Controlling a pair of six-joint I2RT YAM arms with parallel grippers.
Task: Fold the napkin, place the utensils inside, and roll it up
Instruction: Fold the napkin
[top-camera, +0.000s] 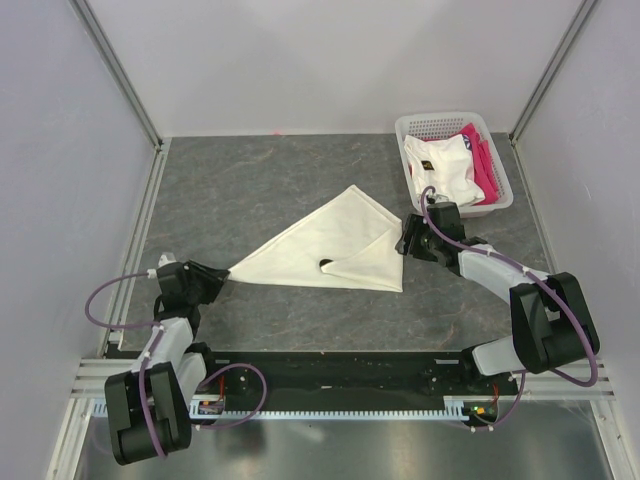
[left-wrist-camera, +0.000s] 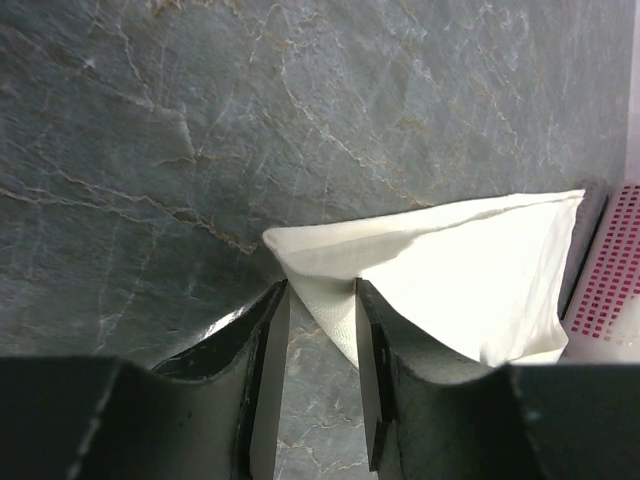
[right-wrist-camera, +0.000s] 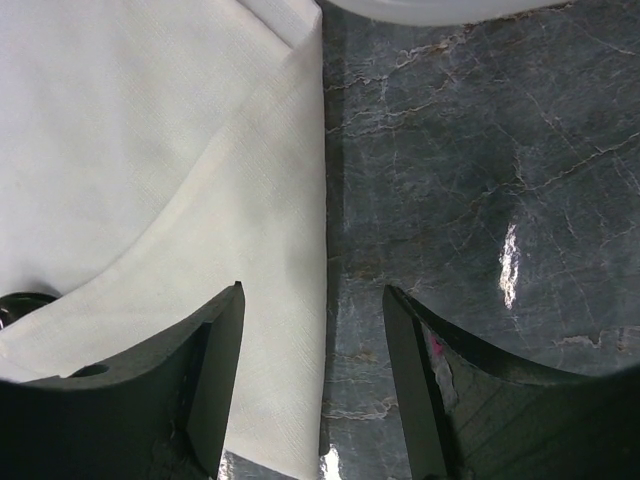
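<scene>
The cream-white napkin (top-camera: 335, 240) lies on the table folded into a triangle, with a smaller flap turned over its right part. Only a small dark bit of the black spoon (top-camera: 327, 265) peeks out under that flap; it also shows at the left edge of the right wrist view (right-wrist-camera: 18, 303). The rest of the spoon is hidden. My left gripper (top-camera: 222, 274) is at the napkin's left tip, closing, with the tip (left-wrist-camera: 330, 300) lying between its jaws (left-wrist-camera: 322, 290). My right gripper (top-camera: 405, 243) is open and straddles the napkin's right edge (right-wrist-camera: 300, 250), low over the table (right-wrist-camera: 315, 295).
A white plastic basket (top-camera: 440, 119) stands at the back right, just behind my right gripper. It holds a white garment (top-camera: 440, 165) and a pink cloth (top-camera: 484, 160). The basket shows at the right edge of the left wrist view (left-wrist-camera: 612, 285). Walls and aluminium rails enclose the grey stone table.
</scene>
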